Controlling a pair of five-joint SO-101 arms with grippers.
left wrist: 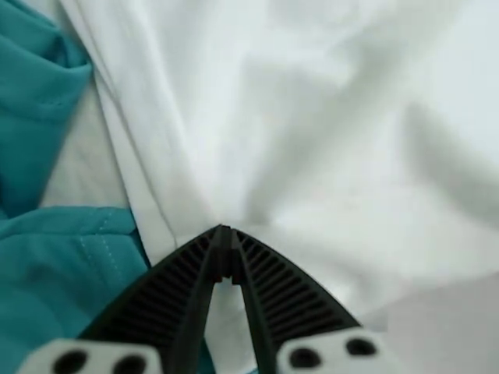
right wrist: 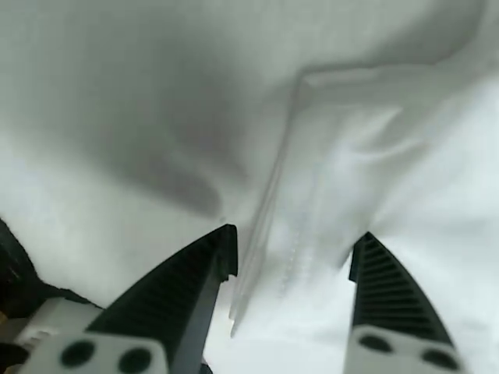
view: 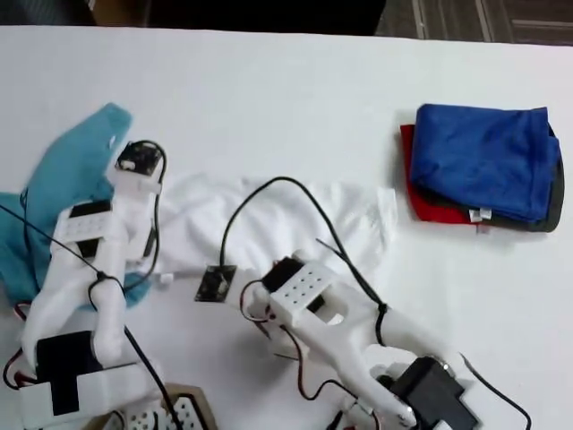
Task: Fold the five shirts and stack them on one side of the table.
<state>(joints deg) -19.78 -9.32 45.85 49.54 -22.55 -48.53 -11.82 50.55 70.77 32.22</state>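
Five shirts lie on the white tabletop [view: 269, 90]. Three are folded and stacked at its right side: a blue shirt [view: 483, 157] on top, a dark shirt [view: 555, 202] peeking out along the stack's right and near edges, and a red shirt [view: 428, 206] showing along the left and near edges underneath. The stack sits close to the right border of the high view and well back from the tabletop's far edge.

The white shirt [view: 295, 219] is spread across the middle. Its right edge stops short of the stack, with a strip of bare tabletop between them. Its left end reaches the teal shirt [view: 76, 166], which lies crumpled at the left and runs off that side of the high view. A broad band of tabletop shows behind all the shirts.

The left hand [left wrist: 224, 241] is closed, its tips pinching the white shirt near the edge that overlaps the teal one, and creases fan out from the pinch. The right hand [right wrist: 292, 253] hangs just over the near part of the white shirt with its fingers spread wide, a stitched hem running between them. A black cable [view: 269, 184] loops over the white shirt from the right arm.
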